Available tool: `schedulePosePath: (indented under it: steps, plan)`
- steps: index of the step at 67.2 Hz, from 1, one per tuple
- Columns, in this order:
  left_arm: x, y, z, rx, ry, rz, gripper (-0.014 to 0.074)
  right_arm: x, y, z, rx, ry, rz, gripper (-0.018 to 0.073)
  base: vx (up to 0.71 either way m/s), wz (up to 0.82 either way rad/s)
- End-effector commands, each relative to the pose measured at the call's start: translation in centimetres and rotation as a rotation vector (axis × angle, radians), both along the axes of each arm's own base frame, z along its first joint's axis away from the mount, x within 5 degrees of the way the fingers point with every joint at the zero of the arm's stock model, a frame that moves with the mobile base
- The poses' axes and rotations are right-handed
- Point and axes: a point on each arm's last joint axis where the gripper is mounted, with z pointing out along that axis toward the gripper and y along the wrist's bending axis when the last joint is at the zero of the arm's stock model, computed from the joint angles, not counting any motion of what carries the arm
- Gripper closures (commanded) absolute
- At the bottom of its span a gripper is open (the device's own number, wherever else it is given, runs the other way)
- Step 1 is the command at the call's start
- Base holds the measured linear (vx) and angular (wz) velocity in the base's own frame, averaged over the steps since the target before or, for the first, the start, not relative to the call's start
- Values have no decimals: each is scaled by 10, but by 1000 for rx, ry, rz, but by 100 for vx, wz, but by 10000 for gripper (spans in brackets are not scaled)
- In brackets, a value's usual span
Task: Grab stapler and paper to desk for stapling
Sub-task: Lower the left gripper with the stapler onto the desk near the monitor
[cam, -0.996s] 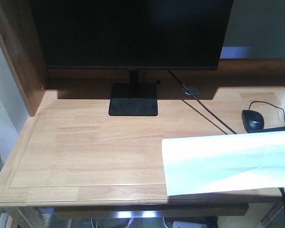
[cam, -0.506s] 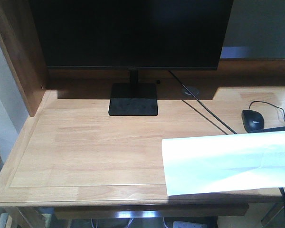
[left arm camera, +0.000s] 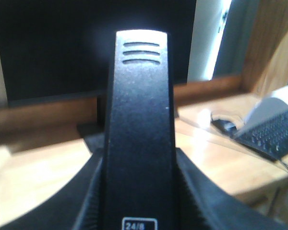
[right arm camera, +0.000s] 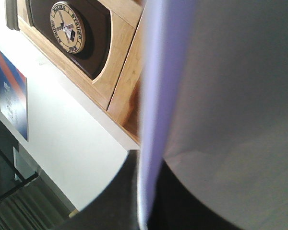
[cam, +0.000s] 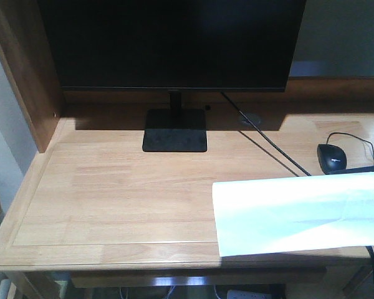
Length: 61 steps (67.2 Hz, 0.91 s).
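In the closed left gripper [left arm camera: 141,201] the stapler [left arm camera: 140,120] is clamped, projecting ahead of it. It is judged rigid and dense, best taken across its body. The paper [right arm camera: 221,96] is pinched edge-on by the right gripper [right arm camera: 145,211]. It is judged limp, light and easily creased. The desk [left arm camera: 33,177] lies beyond.

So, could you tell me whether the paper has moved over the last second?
No. The paper lies just as before, its left edge unchanged relative to the monitor stand and mouse.
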Motion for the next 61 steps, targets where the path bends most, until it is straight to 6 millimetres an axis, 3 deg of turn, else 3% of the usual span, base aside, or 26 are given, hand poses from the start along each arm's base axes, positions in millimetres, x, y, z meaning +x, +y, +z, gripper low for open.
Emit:
schedulePosePath:
  steps: [1, 12, 26, 37, 50, 61]
  plan:
    - [10, -2, 33, -34, -136, 18, 603, -3, 0, -2, 19, -27, 8, 564, 0, 0]
    - [46, -17, 61, 80, -47, 3, 603, -3, 0, -2, 19, -27, 8, 564, 0, 0]
    - [98, -44, 75, 161, 95, -81, 603, -3, 0, -2, 19, -27, 8, 564, 0, 0]
    - [130, -67, 65, 226, 135, -197, 603, -3, 0, -2, 19, -27, 8, 564, 0, 0]
    - [171, -89, 36, 310, 196, -307, 603, -3, 0, -2, 20, -28, 8, 564, 0, 0]
    - [202, -87, 18, 305, 221, -311, 603, -3, 0, -2, 20, -28, 8, 564, 0, 0]
